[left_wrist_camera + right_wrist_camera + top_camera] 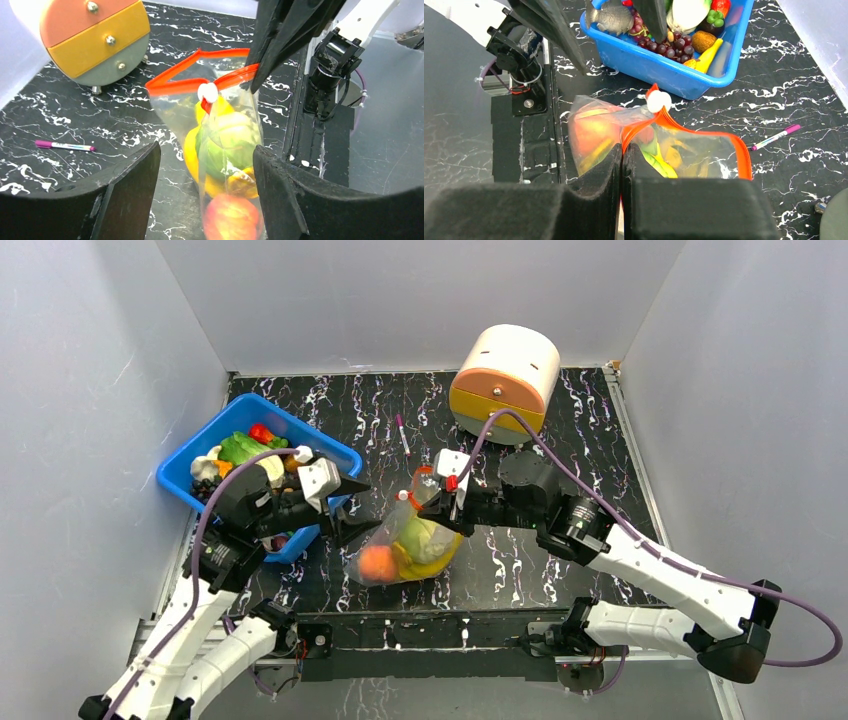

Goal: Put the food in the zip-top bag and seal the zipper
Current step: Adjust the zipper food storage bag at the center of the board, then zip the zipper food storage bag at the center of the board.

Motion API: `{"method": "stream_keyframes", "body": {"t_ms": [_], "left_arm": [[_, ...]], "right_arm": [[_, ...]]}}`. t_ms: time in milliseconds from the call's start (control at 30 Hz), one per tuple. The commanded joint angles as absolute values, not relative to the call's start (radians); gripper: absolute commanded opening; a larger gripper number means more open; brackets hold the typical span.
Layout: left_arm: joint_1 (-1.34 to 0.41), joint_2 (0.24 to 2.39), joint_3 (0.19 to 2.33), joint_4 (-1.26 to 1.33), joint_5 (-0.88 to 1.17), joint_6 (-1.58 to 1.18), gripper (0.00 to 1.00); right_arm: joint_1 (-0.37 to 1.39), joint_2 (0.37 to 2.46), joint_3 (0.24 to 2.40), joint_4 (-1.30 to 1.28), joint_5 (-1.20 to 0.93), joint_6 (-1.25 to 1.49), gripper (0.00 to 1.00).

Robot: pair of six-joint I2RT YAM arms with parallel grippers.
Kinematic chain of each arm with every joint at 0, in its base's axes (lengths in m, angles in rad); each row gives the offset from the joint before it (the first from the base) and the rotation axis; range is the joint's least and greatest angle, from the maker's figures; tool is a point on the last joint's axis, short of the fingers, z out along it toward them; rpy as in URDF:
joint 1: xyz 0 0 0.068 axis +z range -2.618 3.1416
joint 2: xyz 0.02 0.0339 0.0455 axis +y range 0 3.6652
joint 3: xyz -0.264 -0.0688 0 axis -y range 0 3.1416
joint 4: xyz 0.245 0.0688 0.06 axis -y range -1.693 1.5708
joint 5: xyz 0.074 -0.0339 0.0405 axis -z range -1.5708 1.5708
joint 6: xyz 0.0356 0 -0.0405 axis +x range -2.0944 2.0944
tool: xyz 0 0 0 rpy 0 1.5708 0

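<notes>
My right tool (621,155) is clamped on the zipper (175,86). My open left tool (360,510) stands just left of the zip-top bag (400,550).

Bag (405,545) sits mid-worktop (560,440), nearer the front edge, between the two arms. Its mouth end points back and its bottom end points front-left. Inside it are a cabbage (230,145), with bananas (192,150) beside it and a round fruit (230,220) at the bottom end. Right gripper (432,502) is just right of the mouth, jaws pinched on the zipper (200,82). Left gripper (350,510) is just left of the bag, jaws spread, apart from it. Bin (200,455) is back-left of the bag, with more food (240,448) in it. Drawer chest (505,375) is at the back, right of centre. Pen (403,433) lies on the worktop behind the bag, between bin and chest.
</notes>
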State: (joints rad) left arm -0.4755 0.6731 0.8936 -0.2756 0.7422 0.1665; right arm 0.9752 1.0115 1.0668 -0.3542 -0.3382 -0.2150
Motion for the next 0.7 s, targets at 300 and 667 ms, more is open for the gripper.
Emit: {"method": "stream_keyframes", "body": {"t_ms": [300, 667], "left_arm": [[-0.48, 0.825, 0.816, 0.051, 0.856, 0.064, 0.64], [-0.48, 0.917, 0.818, 0.113, 1.036, 0.087, 0.22]], "right_arm": [[0.973, 0.973, 1.052, -0.232, -0.383, -0.17, 0.0], [0.973, 0.975, 1.046, -0.239, -0.407, -0.179, 0.0]]}}
